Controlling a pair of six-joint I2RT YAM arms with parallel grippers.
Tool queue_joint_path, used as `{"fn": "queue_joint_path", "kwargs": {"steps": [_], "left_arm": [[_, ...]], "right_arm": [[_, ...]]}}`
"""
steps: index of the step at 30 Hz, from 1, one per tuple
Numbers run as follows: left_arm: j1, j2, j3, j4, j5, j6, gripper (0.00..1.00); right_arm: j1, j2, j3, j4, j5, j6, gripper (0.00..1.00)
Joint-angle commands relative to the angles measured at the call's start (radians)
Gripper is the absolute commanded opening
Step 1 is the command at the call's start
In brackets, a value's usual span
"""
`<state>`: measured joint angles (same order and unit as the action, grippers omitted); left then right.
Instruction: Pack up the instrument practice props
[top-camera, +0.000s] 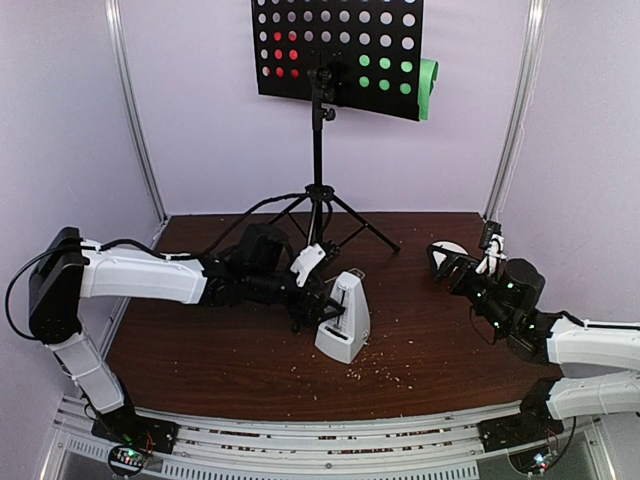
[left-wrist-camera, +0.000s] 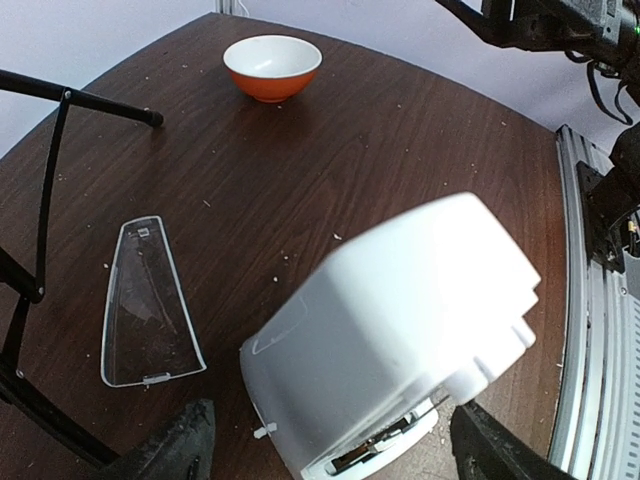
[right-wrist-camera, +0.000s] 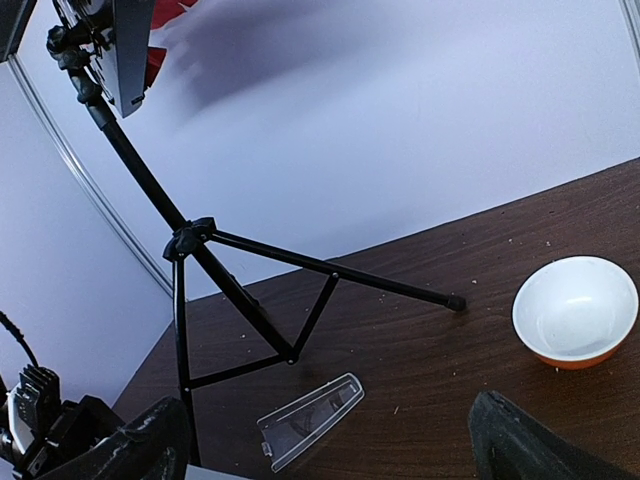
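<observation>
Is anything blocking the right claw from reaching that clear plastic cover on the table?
Nothing visible: bare table lies between the right gripper and the clear cover; the bowl sits aside, tripod legs beyond.

text: none legible | labels: none | numbers: none | signs: none

Music sheets (top-camera: 428, 85) show only as colour through holes in the stand (top-camera: 333, 45) and past its edges; the metronome (left-wrist-camera: 400, 320) is blurred, its base cropped.
</observation>
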<state>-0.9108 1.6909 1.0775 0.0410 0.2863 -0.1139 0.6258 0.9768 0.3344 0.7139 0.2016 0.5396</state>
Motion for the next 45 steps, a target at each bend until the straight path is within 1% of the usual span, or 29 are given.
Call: {"fn": "queue_joint_path", "kwargs": {"steps": [1, 7, 11, 17, 27, 30, 32, 35, 37, 40, 42, 44, 45], "left_arm": [[-0.002, 0.009, 0.035, 0.019, -0.012, -0.027, 0.84], [-0.004, 0.01, 0.033, 0.018, -0.011, -0.032, 0.8], [-0.002, 0.01, 0.033, 0.019, -0.009, -0.033, 0.74], [-0.003, 0.01, 0.032, 0.018, -0.005, -0.033, 0.68], [-0.002, 0.007, 0.03, 0.018, 0.002, -0.032, 0.61], [-0.003, 0.004, 0.03, 0.018, 0.004, -0.032, 0.61], [-0.002, 0.003, 0.029, 0.018, 0.005, -0.033, 0.63], [-0.002, -0.008, 0.019, 0.031, -0.001, -0.035, 0.69], [-0.002, -0.054, -0.019, 0.079, -0.024, -0.045, 0.74], [-0.002, -0.153, -0.09, 0.167, -0.075, -0.053, 0.82], [-0.002, -0.207, -0.121, 0.201, -0.122, -0.077, 0.85], [-0.002, -0.237, -0.159, 0.249, -0.128, -0.134, 0.87], [-0.002, -0.241, -0.186, 0.288, -0.117, -0.177, 0.88]], "right_arm": [[-0.004, 0.006, -0.013, 0.038, 0.018, 0.016, 1.0], [-0.005, 0.009, -0.015, 0.038, 0.019, 0.019, 1.0], [-0.005, 0.007, -0.015, 0.036, 0.021, 0.021, 1.0], [-0.005, 0.004, -0.015, 0.027, 0.025, 0.019, 1.0], [-0.004, 0.007, -0.016, 0.027, 0.028, 0.02, 1.0], [-0.005, 0.008, -0.017, 0.028, 0.028, 0.021, 1.0], [-0.005, 0.005, -0.016, 0.027, 0.029, 0.023, 1.0], [-0.005, -0.001, -0.016, 0.021, 0.029, 0.028, 1.0], [-0.005, -0.01, -0.013, 0.004, 0.025, 0.033, 1.0], [-0.004, -0.013, 0.004, -0.065, 0.0, 0.067, 0.99], [-0.004, 0.013, 0.015, -0.119, -0.071, 0.092, 0.96], [0.0, 0.055, 0.017, -0.139, -0.195, 0.132, 0.9], [0.005, 0.081, 0.008, -0.134, -0.229, 0.159, 0.88]]}}
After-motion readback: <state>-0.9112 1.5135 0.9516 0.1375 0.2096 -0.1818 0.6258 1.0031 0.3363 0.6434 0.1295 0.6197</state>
